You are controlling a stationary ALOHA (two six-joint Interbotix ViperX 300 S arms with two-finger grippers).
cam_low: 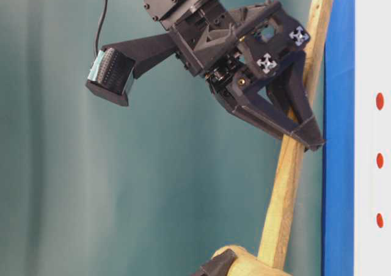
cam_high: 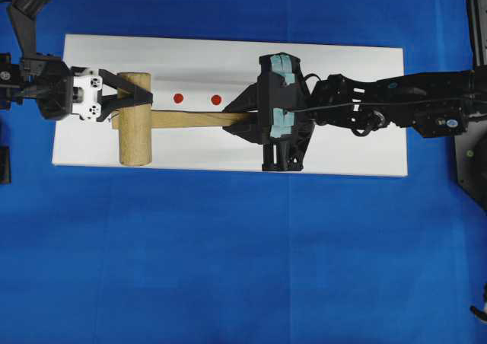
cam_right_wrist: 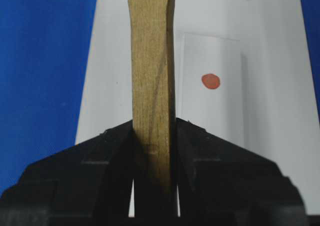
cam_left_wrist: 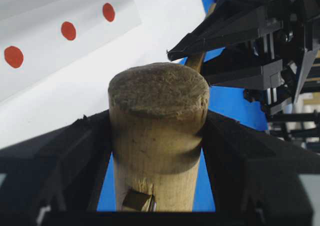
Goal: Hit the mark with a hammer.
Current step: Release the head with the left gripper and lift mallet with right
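A: Overhead view first. Light wooden hammer (cam_high: 135, 119) with a thick cylindrical head and long flat handle, above a white rectangular board (cam_high: 365, 154) on blue cloth (cam_high: 228, 268). Head towards nine o'clock, handle running towards three.

B: Left gripper (cam_high: 137, 98), black fingers either side of the head, half spread and clamped on it. Right gripper (cam_high: 242, 120) partway along the handle, closed onto it. Two red round marks (cam_high: 178, 98) just at twelve o'clock of the handle, between the grippers.

A: Table-level view. Right gripper (cam_low: 308, 138) pinching the handle at mid length, hammer (cam_low: 287, 190) tilted, head at six o'clock, cut off by the frame edge. Three red dots at three o'clock on the white board (cam_low: 372, 44).

B: Left wrist view. Hammer (cam_left_wrist: 159, 136) head end-on, centre frame, gripped between black fingers (cam_left_wrist: 65, 166) touching both flanks. Right gripper (cam_left_wrist: 187, 48) at one o'clock, closed on the handle. Three red marks towards eleven.

A: Right wrist view. Handle of the hammer (cam_right_wrist: 152, 71) standing from six to twelve o'clock, right gripper (cam_right_wrist: 154, 146) shut tight against both flat sides. One red mark at two o'clock on white paper (cam_right_wrist: 215, 121).
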